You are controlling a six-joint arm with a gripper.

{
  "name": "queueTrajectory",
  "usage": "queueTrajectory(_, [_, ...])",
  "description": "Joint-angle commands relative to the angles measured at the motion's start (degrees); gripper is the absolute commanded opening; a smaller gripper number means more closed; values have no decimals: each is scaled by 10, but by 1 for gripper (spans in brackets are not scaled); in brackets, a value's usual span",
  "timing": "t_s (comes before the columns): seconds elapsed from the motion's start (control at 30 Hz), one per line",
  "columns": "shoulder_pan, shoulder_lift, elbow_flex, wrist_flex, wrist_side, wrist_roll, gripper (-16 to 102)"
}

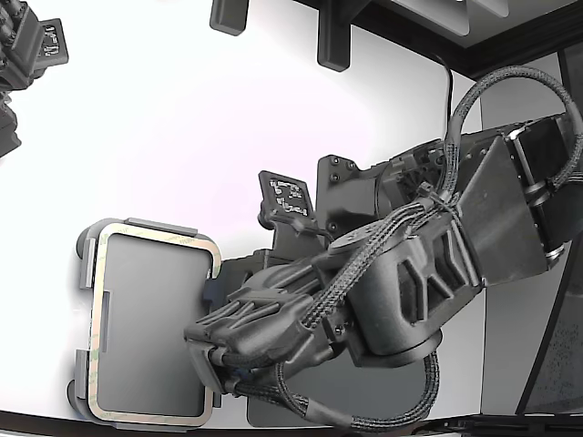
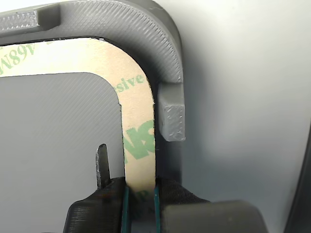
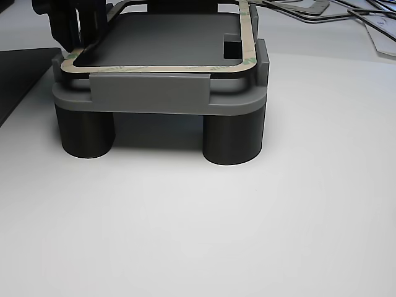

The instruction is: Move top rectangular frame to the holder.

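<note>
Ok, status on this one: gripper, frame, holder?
Gripper shut on the frame, pinching one side strip. Frame lying inside the holder, within its raised tabs. Nothing in the way.

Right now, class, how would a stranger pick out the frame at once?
Find the white table, then the light grey plastic tray on round feet. Lying inside its raised edge is the thin cream-tan rectangular frame, hollow-centred with green print, unlike the solid grey tray.

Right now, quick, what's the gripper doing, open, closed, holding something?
Gripper: closed on one side strip of the cream rectangular frame, which lies in the grey holder.
</note>
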Motion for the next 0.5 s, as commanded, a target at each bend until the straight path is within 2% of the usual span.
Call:
queueTrajectory(0.0, [-9,11,-10,0,1,1,-7])
queueTrajectory(0.17, [-9,11,-9,-3,0,0,-7])
queueTrajectory(0.3, [-9,11,-6,-8,-3,-1,-1])
queueTrajectory(0.33, [-9,11,-6,-9,-4,-2,7])
queueTrajectory(0.37, [-9,11,-6,-9,-3,-2,26])
queueTrajectory(0.4, [-9,11,-8,-7,0,-3,56])
queueTrajectory(0.43, [-8,11,-9,-6,0,-3,101])
queueTrajectory(0.47, [-8,11,-11,-4,0,-4,95])
